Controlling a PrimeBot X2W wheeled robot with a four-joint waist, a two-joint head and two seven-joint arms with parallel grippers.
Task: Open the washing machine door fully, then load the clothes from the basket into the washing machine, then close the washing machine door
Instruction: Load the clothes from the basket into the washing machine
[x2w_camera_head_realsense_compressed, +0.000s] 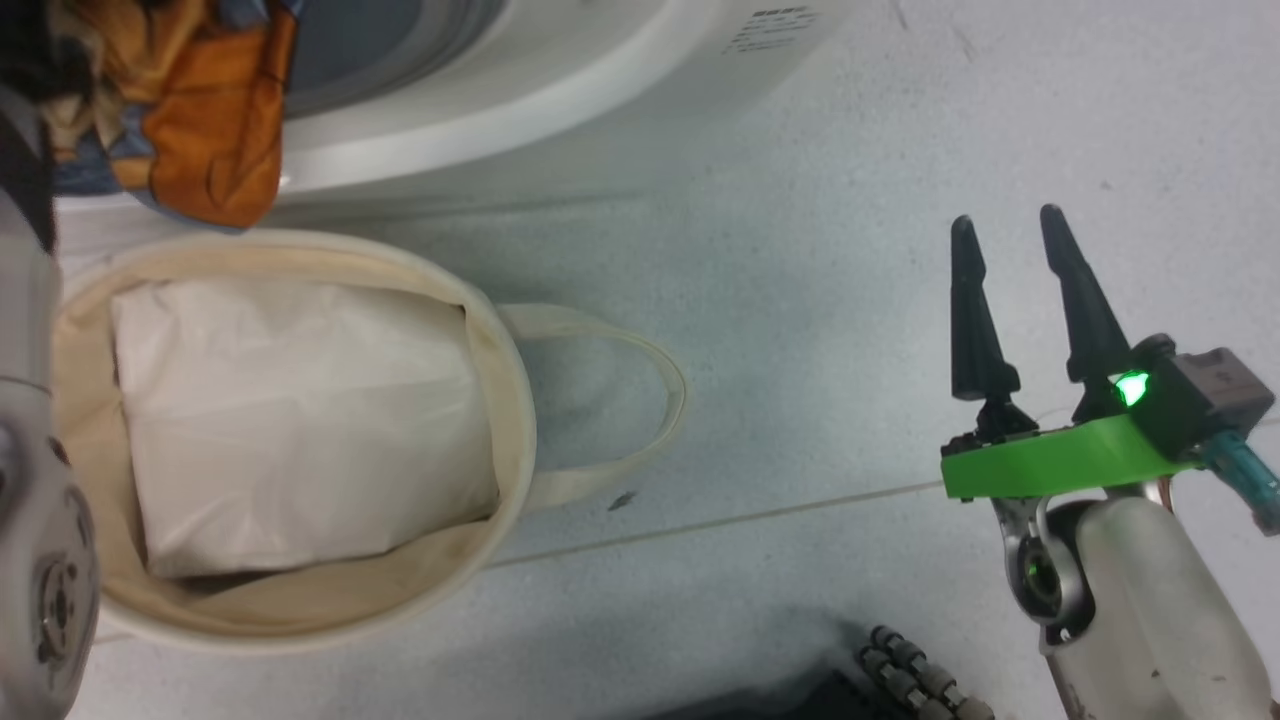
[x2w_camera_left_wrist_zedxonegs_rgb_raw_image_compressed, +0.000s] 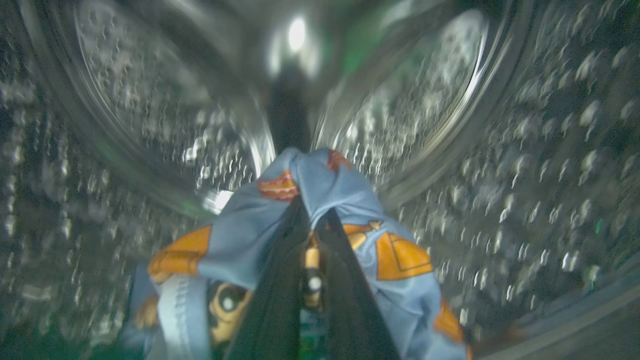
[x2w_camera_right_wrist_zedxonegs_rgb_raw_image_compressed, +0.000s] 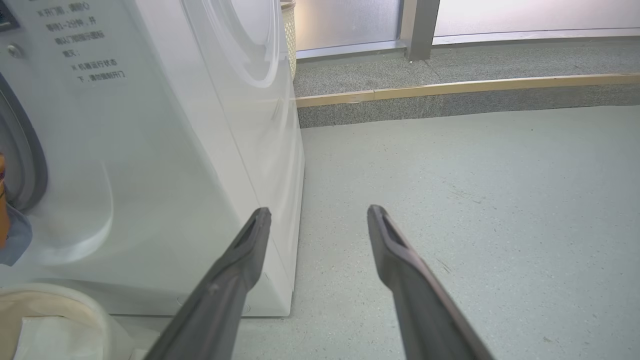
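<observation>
The left hand (x2w_camera_left_wrist_zedxonegs_rgb_raw_image_compressed: 306, 205) has its two dark fingers pressed together, clamped on the clothes (x2w_camera_left_wrist_zedxonegs_rgb_raw_image_compressed: 345, 195), a light blue garment with orange-brown patches bunched over and around both fingers. Hand and fabric are inside the steel drum (x2w_camera_left_wrist_zedxonegs_rgb_raw_image_compressed: 500, 165), whose perforated wall curves round on every side. That view is blurred, so I cannot tell whether the cloth touches the drum wall.

In the head view a fold of the clothes (x2w_camera_head_realsense_compressed: 215, 130) hangs at the mouth of the washing machine (x2w_camera_head_realsense_compressed: 560, 90), above the far rim of the basket (x2w_camera_head_realsense_compressed: 512, 400). The basket stands on the floor (x2w_camera_head_realsense_compressed: 800, 300) just in front of the machine, with one loop handle lying out to its right. It holds a plain white padded cloth (x2w_camera_head_realsense_compressed: 300, 420).

The right hand (x2w_camera_head_realsense_compressed: 1006, 218) hovers over the floor well to the right of the basket, fingers spread wide, holding and touching nothing. Its wrist view looks past the machine's white corner to a raised step (x2w_camera_right_wrist_zedxonegs_rgb_raw_image_compressed: 450, 87) with a pale wooden edge.
</observation>
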